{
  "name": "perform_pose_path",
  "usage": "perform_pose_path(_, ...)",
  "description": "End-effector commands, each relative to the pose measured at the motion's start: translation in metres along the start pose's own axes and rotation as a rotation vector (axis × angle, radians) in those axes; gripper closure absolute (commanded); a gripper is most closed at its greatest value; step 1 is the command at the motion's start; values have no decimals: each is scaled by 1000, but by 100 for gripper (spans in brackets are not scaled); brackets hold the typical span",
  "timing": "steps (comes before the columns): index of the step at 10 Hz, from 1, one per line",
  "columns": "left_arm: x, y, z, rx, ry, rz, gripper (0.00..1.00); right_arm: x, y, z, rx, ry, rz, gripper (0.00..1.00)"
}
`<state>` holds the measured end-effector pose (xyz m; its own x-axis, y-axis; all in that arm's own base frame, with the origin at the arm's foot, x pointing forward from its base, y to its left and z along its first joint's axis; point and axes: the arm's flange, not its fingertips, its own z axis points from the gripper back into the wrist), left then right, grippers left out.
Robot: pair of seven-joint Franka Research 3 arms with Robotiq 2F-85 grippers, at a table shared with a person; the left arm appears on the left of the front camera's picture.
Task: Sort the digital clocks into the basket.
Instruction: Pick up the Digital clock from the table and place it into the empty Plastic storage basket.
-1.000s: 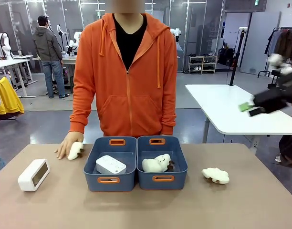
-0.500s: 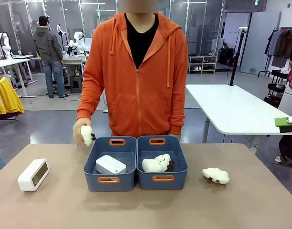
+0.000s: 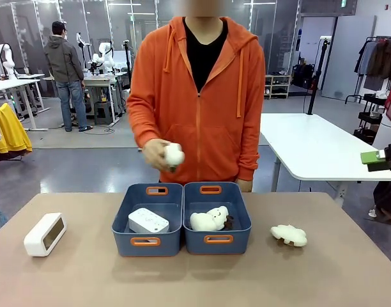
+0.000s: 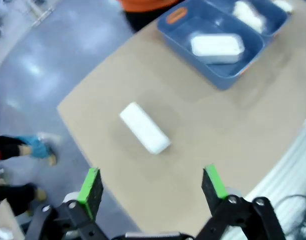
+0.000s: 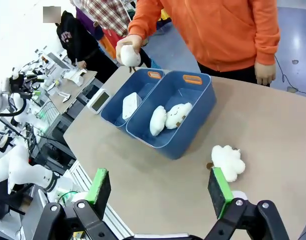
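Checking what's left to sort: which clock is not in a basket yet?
The clock on the bare table at the robot's left; the other clock already sits inside the left blue basket.

Two cloud plushes [image 3: 209, 220] in the right-hand tub [image 3: 218, 239] (touching each other), lone plush [image 3: 289, 235] on the tan table [image 3: 195, 281] right of it, fourth plush [image 3: 174, 154] up in front of the orange hoodie [image 3: 214, 109].

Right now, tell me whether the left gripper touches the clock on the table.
Apart: left wrist view shows bare tabletop between the open left gripper and the clock.
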<state>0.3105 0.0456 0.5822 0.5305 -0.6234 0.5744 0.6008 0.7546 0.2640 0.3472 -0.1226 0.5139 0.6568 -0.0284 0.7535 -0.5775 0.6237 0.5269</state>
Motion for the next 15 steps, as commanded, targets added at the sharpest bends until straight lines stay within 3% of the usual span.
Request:
perform_pose_path(1, -8, -16, -70, 79, 174, 84, 0, 0, -3, 0, 12, -13, 3, 0)
perform_pose_path(4, -21, -11, -136, -150, 134, 394, 0, 0, -3, 0, 12, -13, 3, 0)
perform_pose_path(5, -26, -2, -163, -137, 126, 463, 0, 0, -3, 0, 12, -13, 3, 0)
perform_pose_path(7, -31, -3, -209, -137, 154, 493, 0, 0, -3, 0, 12, -13, 3, 0)
perform_pose_path(10, -33, 2, -253, -30, 195, 505, 0, 0, -3, 0, 12, -13, 3, 0)
perform_pose_path(15, -43, 4, -300, 25, 212, 538, 0, 0, -3, 0, 12, -13, 3, 0)
